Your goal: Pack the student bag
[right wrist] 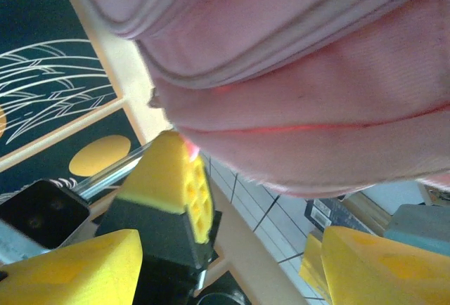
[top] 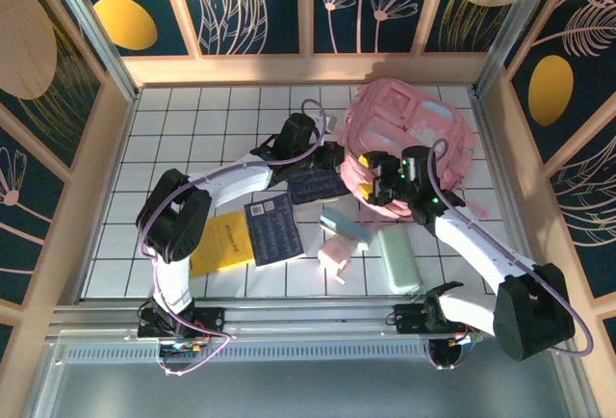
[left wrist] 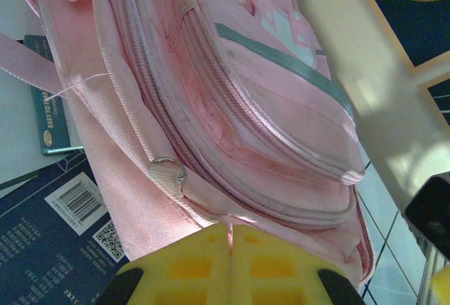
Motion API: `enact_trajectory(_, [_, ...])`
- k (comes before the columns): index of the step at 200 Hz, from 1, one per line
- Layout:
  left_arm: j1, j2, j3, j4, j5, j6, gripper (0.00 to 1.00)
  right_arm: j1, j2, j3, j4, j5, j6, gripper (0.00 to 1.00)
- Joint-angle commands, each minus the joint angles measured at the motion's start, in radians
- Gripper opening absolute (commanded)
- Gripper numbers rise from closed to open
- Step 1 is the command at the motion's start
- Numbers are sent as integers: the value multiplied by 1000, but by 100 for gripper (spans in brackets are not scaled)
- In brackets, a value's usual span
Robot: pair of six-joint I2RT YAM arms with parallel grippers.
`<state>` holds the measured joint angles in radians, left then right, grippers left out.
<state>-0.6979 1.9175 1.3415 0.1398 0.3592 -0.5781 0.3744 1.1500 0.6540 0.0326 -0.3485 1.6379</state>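
The student bag (top: 414,129) lies on the far right part of the white tiled table (top: 192,139), close to the back wall, with its pale front pockets facing up. Both arms reach to its near edge.

In the left wrist view, the left gripper (left wrist: 230,242) has its two yellow fingers (left wrist: 176,266) pressed together. A thin pink piece sits between their tips. It seems to belong to the bag, but which part it is cannot be told from this close view. Just above the fingers, the bag's side shows its zip lines and a small metal ring (left wrist: 167,170). To the left of the bag lie a dark blue book with a barcode (left wrist: 42,249) and a green booklet (left wrist: 49,119), the latter partly under a pink strap (left wrist: 28,62).

The right gripper (right wrist: 232,242) is released, its yellow fingers (right wrist: 380,263) standing well apart. It points slantwise down at the side of the bag, whose pink fabric is just in front of it. One finger of the left gripper is visible between them, with a bit of pink at its tip.

On the table in front of the bag are more things, all apart from the bag: a yellow booklet (top: 221,243), another dark blue book (top: 272,228) beside it, a light blue case (top: 345,227), a small pink box (top: 337,254) and a mint green case (top: 397,259).
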Motion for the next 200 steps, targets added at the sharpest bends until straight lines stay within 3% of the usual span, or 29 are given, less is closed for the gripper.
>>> enact_trajectory(1, [-11,-58,13,80,37,7,0,5,35,-36,67,0,43,68])
enact_trajectory(21, [-11,-63,7,81,37,7,0,-2,99,-21,115,-16,44,67])
enact_trajectory(79, [-11,-79,-23,84,36,7,0,-19,155,52,140,29,10,43])
enact_trajectory(138, [-10,-89,-41,93,32,9,0,-67,160,65,89,51,-33,46])
enact_trajectory(200, [-11,-83,-39,96,30,7,0,-87,166,115,72,65,-77,0])
